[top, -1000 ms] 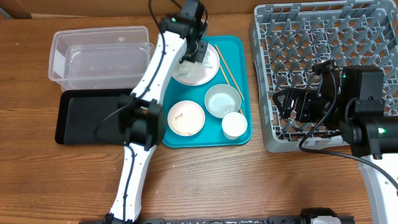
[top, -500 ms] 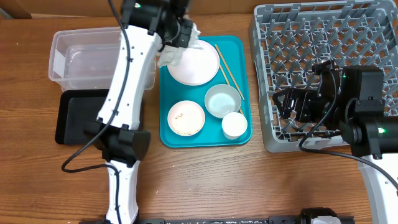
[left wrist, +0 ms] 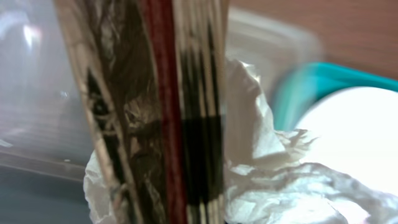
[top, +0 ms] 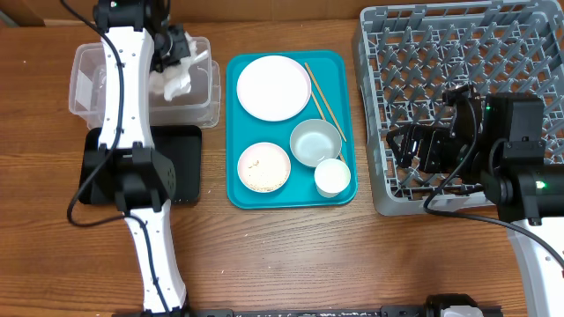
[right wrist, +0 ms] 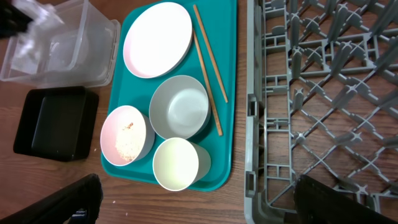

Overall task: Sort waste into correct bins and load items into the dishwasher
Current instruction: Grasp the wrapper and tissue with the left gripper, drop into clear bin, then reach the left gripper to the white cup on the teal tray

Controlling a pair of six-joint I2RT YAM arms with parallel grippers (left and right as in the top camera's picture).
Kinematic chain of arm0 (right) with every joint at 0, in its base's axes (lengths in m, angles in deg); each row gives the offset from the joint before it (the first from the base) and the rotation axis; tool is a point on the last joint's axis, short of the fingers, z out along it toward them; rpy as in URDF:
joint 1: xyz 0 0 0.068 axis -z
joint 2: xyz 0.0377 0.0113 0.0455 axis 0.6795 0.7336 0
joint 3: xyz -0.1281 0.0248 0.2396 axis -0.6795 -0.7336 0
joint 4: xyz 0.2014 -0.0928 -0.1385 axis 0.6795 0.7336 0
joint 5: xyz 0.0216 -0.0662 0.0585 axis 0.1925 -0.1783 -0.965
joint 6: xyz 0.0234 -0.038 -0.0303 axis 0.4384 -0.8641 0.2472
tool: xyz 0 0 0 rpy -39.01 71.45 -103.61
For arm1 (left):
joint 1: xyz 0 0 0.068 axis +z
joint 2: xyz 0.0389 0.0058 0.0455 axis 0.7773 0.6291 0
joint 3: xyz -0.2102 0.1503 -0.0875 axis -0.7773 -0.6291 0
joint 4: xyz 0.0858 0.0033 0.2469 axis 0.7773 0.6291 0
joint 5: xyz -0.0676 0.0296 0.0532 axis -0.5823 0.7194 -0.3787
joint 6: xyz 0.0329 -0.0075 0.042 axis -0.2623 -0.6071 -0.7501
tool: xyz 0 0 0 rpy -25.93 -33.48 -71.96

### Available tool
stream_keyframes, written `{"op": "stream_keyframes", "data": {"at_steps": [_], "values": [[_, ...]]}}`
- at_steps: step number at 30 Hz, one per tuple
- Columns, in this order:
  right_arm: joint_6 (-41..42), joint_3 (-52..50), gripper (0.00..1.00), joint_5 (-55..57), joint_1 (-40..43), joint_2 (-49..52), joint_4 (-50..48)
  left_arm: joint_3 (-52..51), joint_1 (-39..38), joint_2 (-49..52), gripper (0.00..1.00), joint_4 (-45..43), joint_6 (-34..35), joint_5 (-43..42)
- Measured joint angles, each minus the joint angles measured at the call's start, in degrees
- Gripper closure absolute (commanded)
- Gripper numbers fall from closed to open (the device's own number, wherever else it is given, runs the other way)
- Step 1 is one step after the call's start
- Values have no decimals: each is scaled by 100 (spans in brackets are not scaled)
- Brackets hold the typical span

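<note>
Left gripper: we see it pinched on the napkin, a soft, creased white wad.
Napkin's place: hanging over the tub, a clear plastic box left of the teal tray.
Black tray: shallow and rectangular, also left of the teal tray (nearer its front corner).
Right gripper: fingers spread wide, empty, over the grey pegged rack right of the teal tray.
On the teal tray: smooth round plate, thin wooden chopsticks, grey-blue bowl, white cup, and a small bowl flecked with rice.
</note>
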State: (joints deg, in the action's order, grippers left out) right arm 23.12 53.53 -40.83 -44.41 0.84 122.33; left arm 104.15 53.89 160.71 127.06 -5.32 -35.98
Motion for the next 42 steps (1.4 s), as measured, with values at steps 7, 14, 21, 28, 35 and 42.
{"op": "stream_keyframes", "data": {"at_steps": [7, 14, 21, 28, 35, 42], "values": [[0, 0, 0, -2, 0, 0, -2, -39, 125, 487, 14, -101, 175, -4], [0, 0, 0, 0, 0, 0, -26, 125, 125, 190, 14, 225, -149, -238], [2, 0, 0, 0, 2, 0, -109, 308, 28, -1167, 18, 772, -767, -719], [68, 2, 0, -2, 234, -24, -131, 459, -752, -1987, 24, 1727, -1346, -903], [129, 2, 0, 0, 575, -326, -9, -94, -1615, -1867, 25, 1738, -1504, -1132], [133, 4, 0, -2, 575, -393, 59, -1032, -2820, -1864, 27, 1650, -1631, -1213]]}}
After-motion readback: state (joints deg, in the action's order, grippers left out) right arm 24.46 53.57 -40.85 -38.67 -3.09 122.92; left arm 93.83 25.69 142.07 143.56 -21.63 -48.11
